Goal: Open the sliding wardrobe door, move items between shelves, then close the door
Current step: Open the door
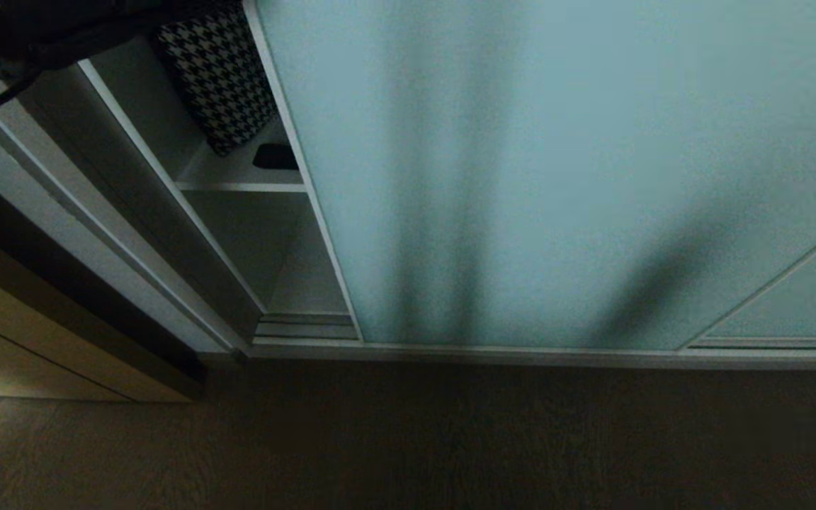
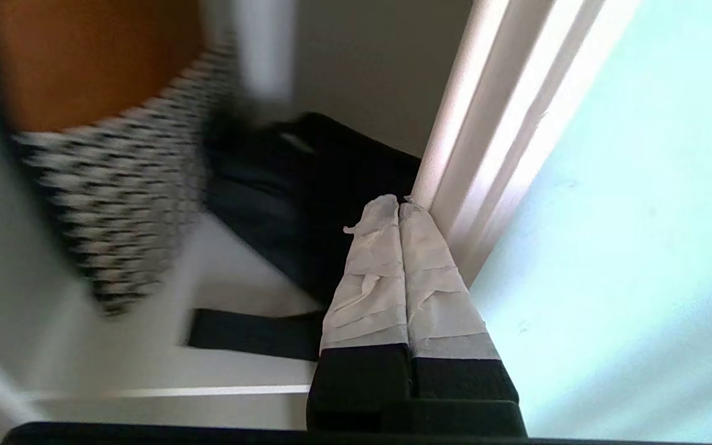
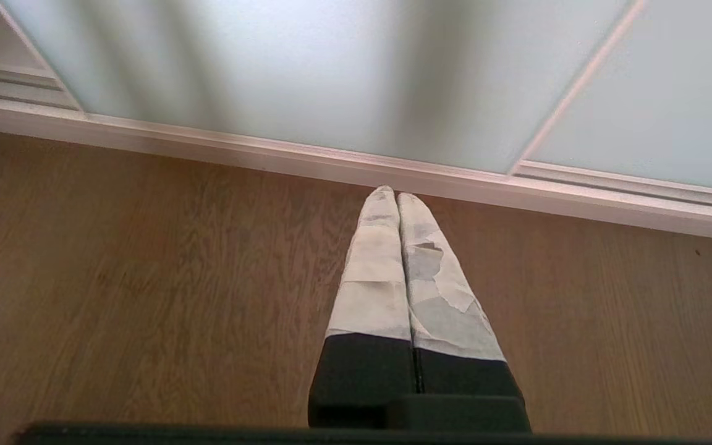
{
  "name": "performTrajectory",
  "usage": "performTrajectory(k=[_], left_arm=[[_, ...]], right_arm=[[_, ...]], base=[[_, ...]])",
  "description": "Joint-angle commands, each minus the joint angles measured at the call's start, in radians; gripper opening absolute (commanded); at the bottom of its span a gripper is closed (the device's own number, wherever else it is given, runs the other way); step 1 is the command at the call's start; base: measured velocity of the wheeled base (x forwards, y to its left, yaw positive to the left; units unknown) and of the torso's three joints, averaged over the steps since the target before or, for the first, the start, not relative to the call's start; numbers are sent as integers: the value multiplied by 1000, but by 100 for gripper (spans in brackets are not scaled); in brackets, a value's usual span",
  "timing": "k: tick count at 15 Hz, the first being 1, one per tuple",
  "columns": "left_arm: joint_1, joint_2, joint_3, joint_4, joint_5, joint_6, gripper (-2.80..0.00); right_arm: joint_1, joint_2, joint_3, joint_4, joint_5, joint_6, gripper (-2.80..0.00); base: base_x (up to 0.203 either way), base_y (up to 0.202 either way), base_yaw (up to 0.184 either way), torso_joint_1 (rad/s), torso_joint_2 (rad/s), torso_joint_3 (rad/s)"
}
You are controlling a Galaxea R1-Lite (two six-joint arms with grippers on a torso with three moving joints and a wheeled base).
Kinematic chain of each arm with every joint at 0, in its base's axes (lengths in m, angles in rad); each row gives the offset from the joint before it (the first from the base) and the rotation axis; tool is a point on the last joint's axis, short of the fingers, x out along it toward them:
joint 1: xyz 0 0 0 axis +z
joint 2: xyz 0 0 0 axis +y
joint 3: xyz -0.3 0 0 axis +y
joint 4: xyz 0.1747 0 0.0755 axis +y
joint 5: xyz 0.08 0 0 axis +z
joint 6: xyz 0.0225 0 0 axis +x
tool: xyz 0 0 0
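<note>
The sliding wardrobe door (image 1: pixel 557 177) of frosted blue-green glass covers most of the wardrobe and leaves a narrow gap at its left. In that gap a white shelf (image 1: pixel 238 173) carries a houndstooth bag (image 1: pixel 220 78) and a black strap end (image 1: pixel 275 156). My left gripper (image 2: pixel 399 201) is shut and empty, its taped tips right beside the door's silver frame edge (image 2: pixel 455 185), at the height of the shelf (image 2: pixel 232 278). Behind the tips lies the black fabric bag (image 2: pixel 306 185), its strap (image 2: pixel 251 334) trailing to the shelf front. My right gripper (image 3: pixel 397 194) hangs shut and empty over the floor.
The houndstooth bag (image 2: pixel 127 204) stands on the shelf beside the black bag, with something orange (image 2: pixel 84 55) above it. A lower compartment (image 1: pixel 287 269) shows under the shelf. A wooden cabinet (image 1: pixel 40 340) flanks the wardrobe's left side. The door's bottom track (image 3: pixel 356 167) runs along the wood floor (image 3: pixel 146 278).
</note>
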Motion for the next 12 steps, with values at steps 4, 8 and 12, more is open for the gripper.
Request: performTrajectory(k=[4, 8, 12], left_arm=[[-108, 105, -83, -7, 0, 0, -280], [-189, 162, -152, -10, -1, 0, -280], [-283, 169, -153, -11, -4, -3, -280]], right_arm=[[1, -1, 0, 0, 1, -1, -280], [1, -1, 0, 0, 1, -1, -280], [1, -2, 0, 0, 1, -1, -280]], base=[[0, 0, 0, 0, 0, 0], [0, 0, 0, 0, 0, 0], [0, 0, 0, 0, 0, 0]])
